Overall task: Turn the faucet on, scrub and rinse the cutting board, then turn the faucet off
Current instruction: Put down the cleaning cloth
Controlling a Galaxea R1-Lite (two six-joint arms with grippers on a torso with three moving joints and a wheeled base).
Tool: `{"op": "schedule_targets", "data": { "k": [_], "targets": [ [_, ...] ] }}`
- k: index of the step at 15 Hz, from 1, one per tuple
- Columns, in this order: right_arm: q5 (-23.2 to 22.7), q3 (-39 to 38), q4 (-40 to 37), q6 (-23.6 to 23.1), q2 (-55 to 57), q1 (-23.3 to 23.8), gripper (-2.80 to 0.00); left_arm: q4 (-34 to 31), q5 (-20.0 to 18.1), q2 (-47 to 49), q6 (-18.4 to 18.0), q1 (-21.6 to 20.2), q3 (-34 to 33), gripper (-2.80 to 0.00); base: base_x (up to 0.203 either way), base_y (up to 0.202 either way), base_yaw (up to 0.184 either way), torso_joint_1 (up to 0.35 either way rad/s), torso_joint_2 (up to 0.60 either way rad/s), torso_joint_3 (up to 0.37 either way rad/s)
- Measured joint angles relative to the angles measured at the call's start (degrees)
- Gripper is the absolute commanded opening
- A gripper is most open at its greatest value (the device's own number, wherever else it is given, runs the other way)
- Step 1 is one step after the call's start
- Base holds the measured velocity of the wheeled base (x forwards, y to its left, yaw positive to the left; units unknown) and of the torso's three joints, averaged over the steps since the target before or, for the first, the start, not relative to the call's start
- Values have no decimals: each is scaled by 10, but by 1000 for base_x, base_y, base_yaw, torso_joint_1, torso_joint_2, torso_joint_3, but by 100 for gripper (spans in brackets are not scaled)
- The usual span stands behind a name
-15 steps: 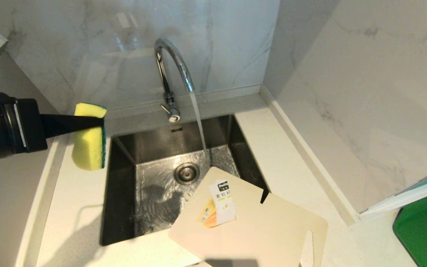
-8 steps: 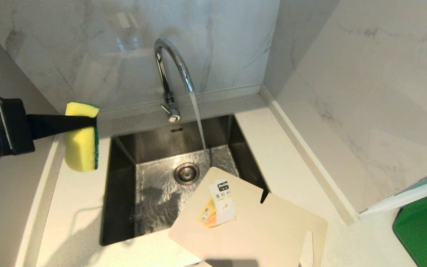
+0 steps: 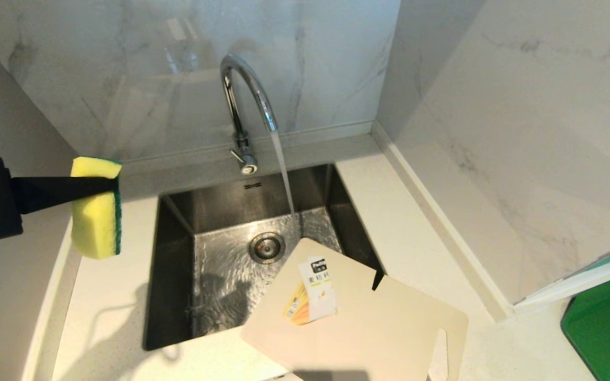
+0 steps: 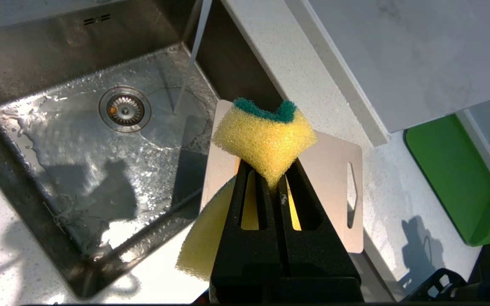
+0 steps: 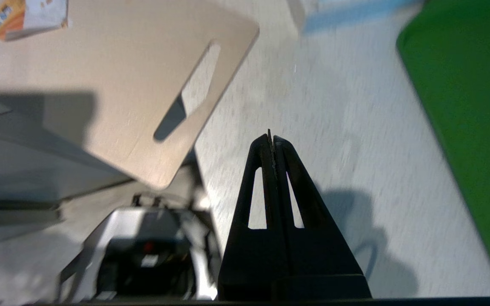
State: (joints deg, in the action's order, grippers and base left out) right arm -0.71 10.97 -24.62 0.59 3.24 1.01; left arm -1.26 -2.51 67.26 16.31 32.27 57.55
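- Chrome faucet (image 3: 241, 100) is running, its stream falling into the steel sink (image 3: 178, 275) just right of the drain (image 3: 267, 247)
- Left pincer (image 3: 105, 186) is hovering over the counter (image 3: 109, 317) left of the sink, squeezing a yellow-and-green sponge (image 3: 96, 211) tightly between closed fingers
- Right pincer (image 5: 270, 138) is hanging fully closed on nothing, over bare counter near the board's handle end
- Beige cutting board (image 3: 358, 323) is lying flat, label (image 3: 310, 299) up, one rounded corner jutting over the sink's front right rim and the middle on the counter, the near handle-end corner jutting past the counter's front edge; whether it is wet I cannot tell
- Its long axis is running diagonally, from the corner over the sink toward the near right, slot handle (image 3: 440, 354) at the near end, away from the water
- For the scrub, I judge the sponge should be coming across to the overhanging corner, pressing flat and stroking along the long axis, while the right pincer is steadying the handle end so the thin board is not skidding or tipping into the sink
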Motion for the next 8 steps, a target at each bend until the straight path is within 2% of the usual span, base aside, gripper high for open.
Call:
{"op": "schedule_targets", "data": {
  "k": [2,8],
  "targets": [
    [1,-30,61,-41,-19,-2,-280,0,0,-3,0,-2,3,-280,0,0,0,0,0,0],
    [1,-50,103,-46,-32,-2,-280,0,0,-16,1,-3,3,-280,0,0,0,0,0,0]
  ]
}}
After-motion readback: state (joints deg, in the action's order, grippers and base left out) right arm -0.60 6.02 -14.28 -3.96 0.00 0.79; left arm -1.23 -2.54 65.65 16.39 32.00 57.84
